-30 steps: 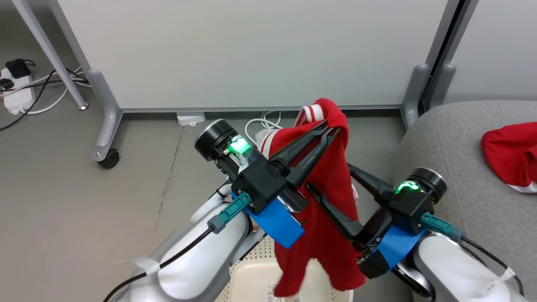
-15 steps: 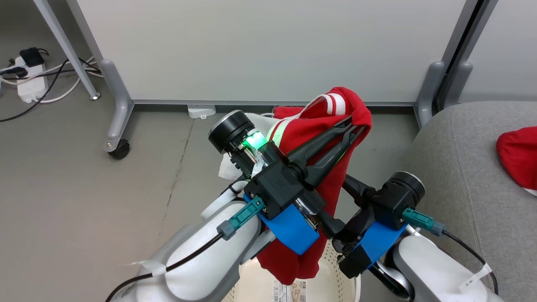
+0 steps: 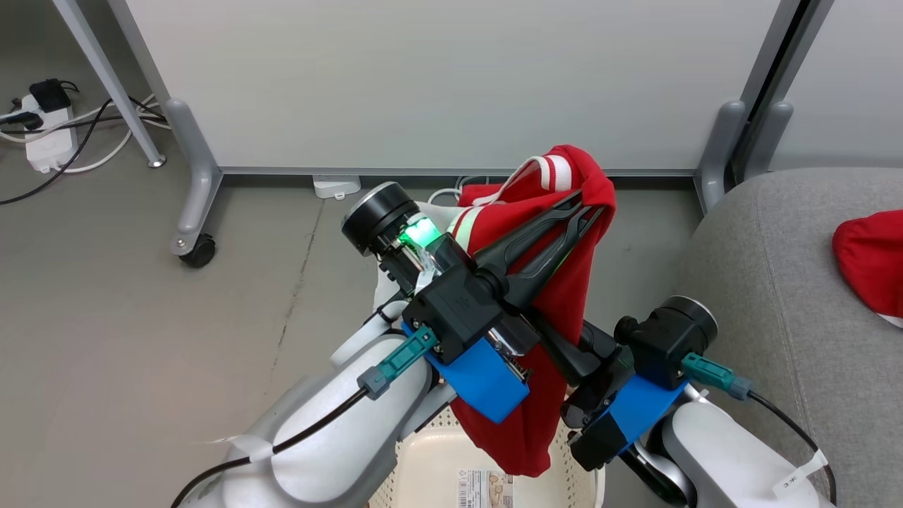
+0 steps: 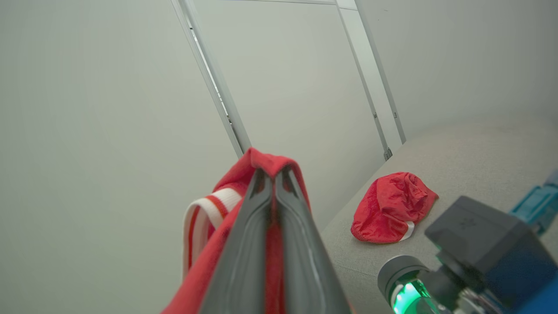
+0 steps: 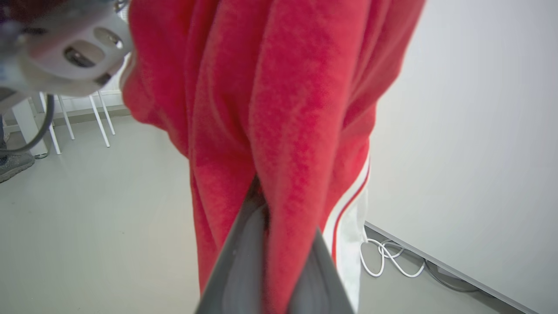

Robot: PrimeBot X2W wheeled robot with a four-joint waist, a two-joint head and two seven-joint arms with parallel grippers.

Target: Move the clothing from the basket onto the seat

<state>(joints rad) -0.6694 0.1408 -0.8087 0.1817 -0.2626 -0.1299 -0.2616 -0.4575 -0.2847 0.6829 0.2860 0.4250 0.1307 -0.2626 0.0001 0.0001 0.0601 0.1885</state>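
One red garment (image 3: pixel 557 296) with white stripes hangs over the cream basket (image 3: pixel 423 473), its lower end dangling above the basket's inside. My left gripper (image 3: pixel 592 204) is shut on its top fold, as the left wrist view confirms (image 4: pixel 268 174). My right gripper (image 5: pixel 263 196) is lower down, fingers pointing up-left under the left one, shut on the hanging fabric. The second red garment (image 3: pixel 871 261) lies crumpled on the grey seat (image 3: pixel 762 282) at the right, and shows in the left wrist view too (image 4: pixel 390 207).
A pale partition panel (image 3: pixel 437 77) on castor legs (image 3: pixel 194 247) stands just behind. A power strip (image 3: pixel 42 141) and cables lie on the floor at far left. White cable (image 5: pixel 388 257) coils by the panel's foot. A grey shoe (image 5: pixel 13 163) shows at the right wrist view's left edge.
The head camera shifted. My right gripper, open around the hanging garment a second ago, has shut on it and tucked in under the left gripper. The left gripper keeps its hold.
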